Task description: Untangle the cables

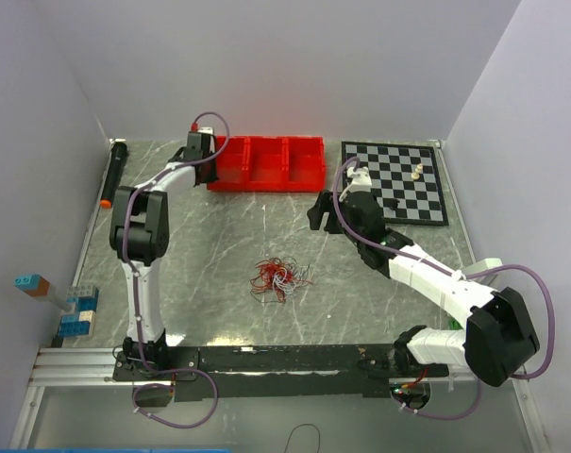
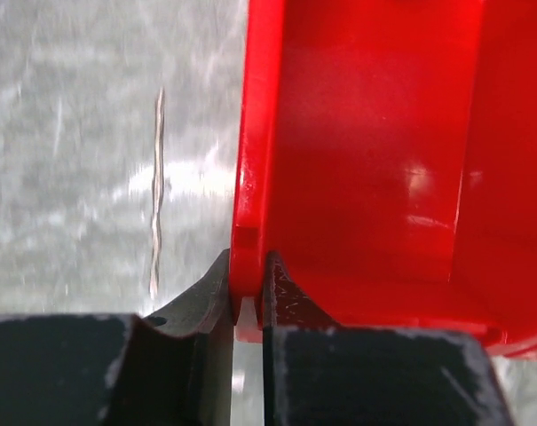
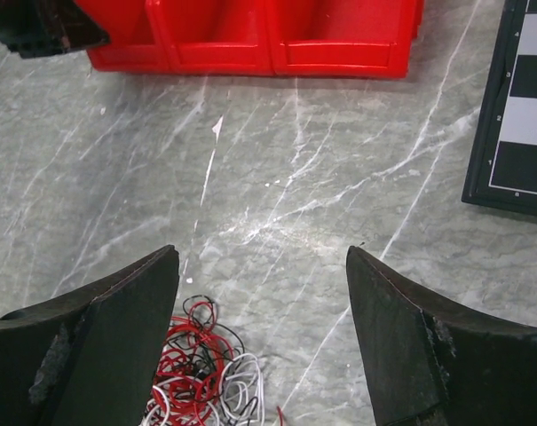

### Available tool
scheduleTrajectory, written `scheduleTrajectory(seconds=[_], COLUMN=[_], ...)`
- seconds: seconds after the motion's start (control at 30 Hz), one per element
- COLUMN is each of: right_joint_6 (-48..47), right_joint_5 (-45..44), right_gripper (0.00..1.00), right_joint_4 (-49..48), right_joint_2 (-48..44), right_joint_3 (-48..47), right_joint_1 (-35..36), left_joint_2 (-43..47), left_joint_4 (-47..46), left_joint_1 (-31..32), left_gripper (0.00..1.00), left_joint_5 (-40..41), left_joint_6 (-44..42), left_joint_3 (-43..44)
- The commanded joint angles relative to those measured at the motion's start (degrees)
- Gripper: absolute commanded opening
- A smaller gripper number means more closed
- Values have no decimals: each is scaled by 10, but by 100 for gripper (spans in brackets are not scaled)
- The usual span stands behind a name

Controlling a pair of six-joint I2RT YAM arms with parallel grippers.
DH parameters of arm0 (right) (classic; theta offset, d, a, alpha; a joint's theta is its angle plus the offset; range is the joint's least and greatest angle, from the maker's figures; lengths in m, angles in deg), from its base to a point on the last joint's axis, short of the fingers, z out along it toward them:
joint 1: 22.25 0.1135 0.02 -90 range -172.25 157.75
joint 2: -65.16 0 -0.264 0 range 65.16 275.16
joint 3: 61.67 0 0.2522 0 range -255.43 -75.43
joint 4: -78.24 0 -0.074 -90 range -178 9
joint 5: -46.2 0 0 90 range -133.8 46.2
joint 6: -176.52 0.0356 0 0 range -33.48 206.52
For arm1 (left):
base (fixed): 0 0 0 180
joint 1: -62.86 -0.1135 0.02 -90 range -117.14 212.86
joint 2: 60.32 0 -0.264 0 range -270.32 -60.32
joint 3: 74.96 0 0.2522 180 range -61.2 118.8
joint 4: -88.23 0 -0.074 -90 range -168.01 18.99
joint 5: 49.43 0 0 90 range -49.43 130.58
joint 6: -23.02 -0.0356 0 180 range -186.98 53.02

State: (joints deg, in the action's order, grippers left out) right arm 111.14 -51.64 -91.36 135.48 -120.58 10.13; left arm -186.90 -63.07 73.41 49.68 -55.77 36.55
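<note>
Left end effector [image 2: 248,284] pinches the red bin [image 2: 366,160] wall; right end effector [image 3: 262,266] gapes wide.

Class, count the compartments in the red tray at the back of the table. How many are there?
3 in the red tray: left compartment, its wall pinched by the left gripper; middle compartment; right compartment. None looks hidden.
</note>
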Motion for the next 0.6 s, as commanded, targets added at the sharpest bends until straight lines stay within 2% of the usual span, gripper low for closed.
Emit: scheduleTrajectory(seconds=[0.0, 0.37, 0.57], right_joint_6=[9, 17, 47], right_joint_5=[-7, -27, -104], right_gripper=[82, 79, 80], right_joint_4=[-17, -8, 32], right_joint_2=[-17, 4, 45], right_joint_3=[12, 22, 14], right_joint_1=[3, 18, 69], left_joint_2=[71, 269, 349], left_joint_4=[9, 4, 34], left_joint_1=[2, 14, 44], left_gripper=[1, 3, 7], left_joint_5=[0, -19, -29], left_joint_6=[-31, -36, -3], left_joint_3=[-92, -340, -436])
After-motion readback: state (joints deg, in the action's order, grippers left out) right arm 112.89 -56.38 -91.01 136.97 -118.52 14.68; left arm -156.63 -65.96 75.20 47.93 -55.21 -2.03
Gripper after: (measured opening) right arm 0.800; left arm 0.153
